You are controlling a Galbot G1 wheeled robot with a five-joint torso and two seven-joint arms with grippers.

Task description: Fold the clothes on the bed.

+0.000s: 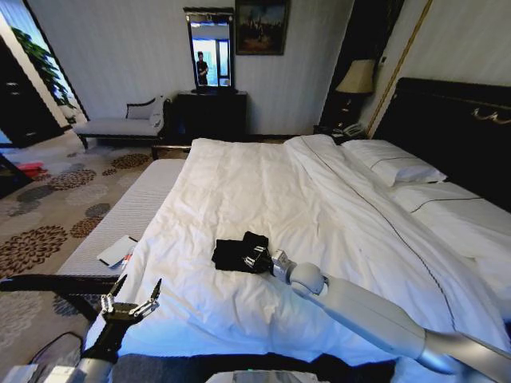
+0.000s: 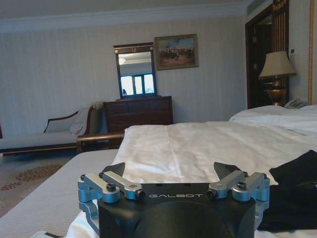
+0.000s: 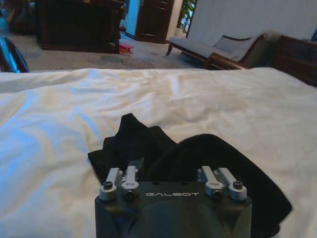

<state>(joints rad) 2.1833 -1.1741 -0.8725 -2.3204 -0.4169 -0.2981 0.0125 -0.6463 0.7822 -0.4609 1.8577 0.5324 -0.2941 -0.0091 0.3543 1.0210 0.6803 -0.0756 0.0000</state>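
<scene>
Head view — left gripper (image 1: pixel 130 301) spread open off the bed (image 1: pixel 239 183); right gripper (image 1: pixel 257 259) among the clothes (image 1: pixel 235 254), grip unclear.

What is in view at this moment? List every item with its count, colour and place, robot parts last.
clothes: one, black, bunched on the duvet near the foot of the bed.
bed: one, white duvet, dark headboard, ahead of the robot.
pillows: at least two, white, against the headboard.
chaise bench: one, grey, by the far wall.
dresser: one, dark wood with a mirror, at the far wall.
lamp: one, beige shade, beside the headboard.
painting: one, framed, on the far wall.
right gripper: one, silver fingers, at the clothes.
left gripper: one, open, at the bed's near left edge.
</scene>
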